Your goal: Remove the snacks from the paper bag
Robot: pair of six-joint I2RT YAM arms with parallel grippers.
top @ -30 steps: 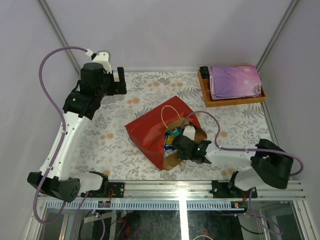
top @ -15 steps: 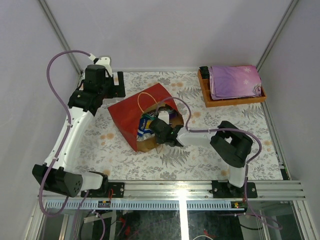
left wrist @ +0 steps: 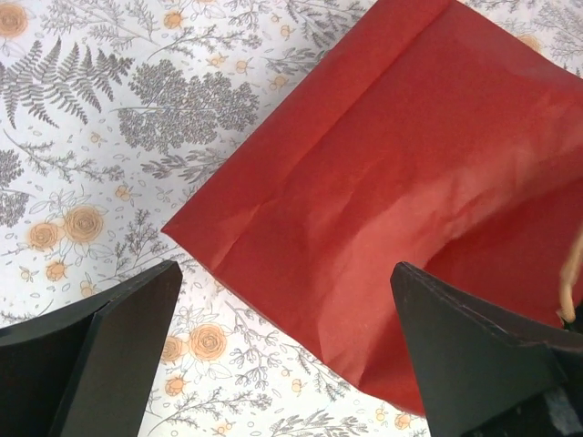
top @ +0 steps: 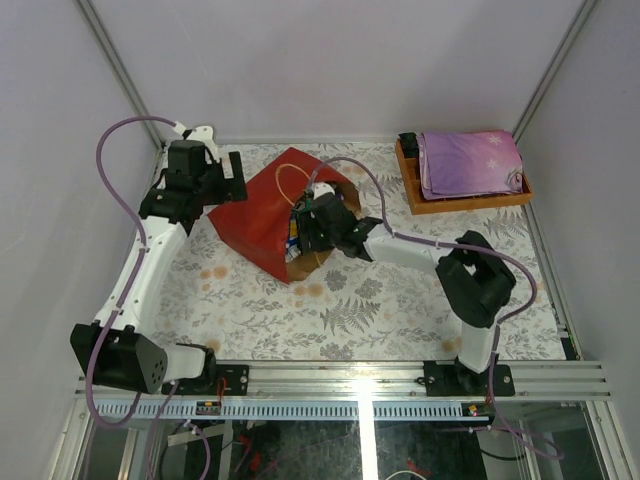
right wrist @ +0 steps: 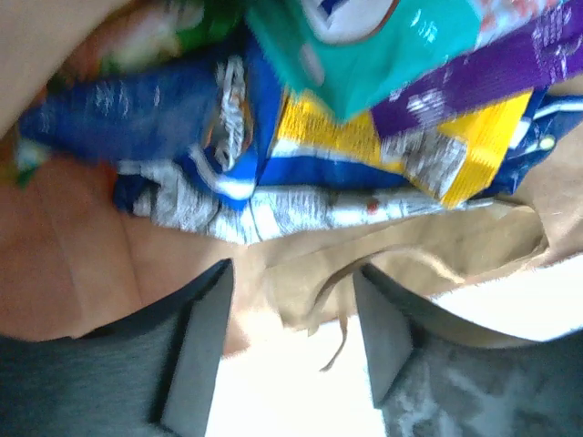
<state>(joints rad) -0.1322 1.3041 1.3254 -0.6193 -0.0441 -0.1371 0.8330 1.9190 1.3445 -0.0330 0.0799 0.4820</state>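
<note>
The red paper bag (top: 255, 215) lies on its side at the back left of the table, its mouth facing right. Snacks (top: 296, 238) show in the mouth. In the right wrist view they are a long blue-and-white pack (right wrist: 173, 118), a teal packet (right wrist: 364, 36), a purple one (right wrist: 492, 77) and a yellow-blue one (right wrist: 364, 137). My right gripper (top: 316, 226) (right wrist: 291, 337) is at the mouth, open, its fingers standing either side of the bag's brown lower lip (right wrist: 364, 264). My left gripper (top: 214, 186) (left wrist: 287, 364) hovers open over the bag's (left wrist: 392, 200) closed end, holding nothing.
An orange-brown wooden tray (top: 465, 205) with a folded purple cloth (top: 470, 163) stands at the back right. The bag's thin loop handle (top: 283, 180) lies across its upper side. The table wears a floral cloth (top: 380, 300), and cage walls close in on both sides.
The right arm has swung far left and back, dragging the bag to the back left of the table. Its jaws were shut on the bag's lip and now stand apart.
</note>
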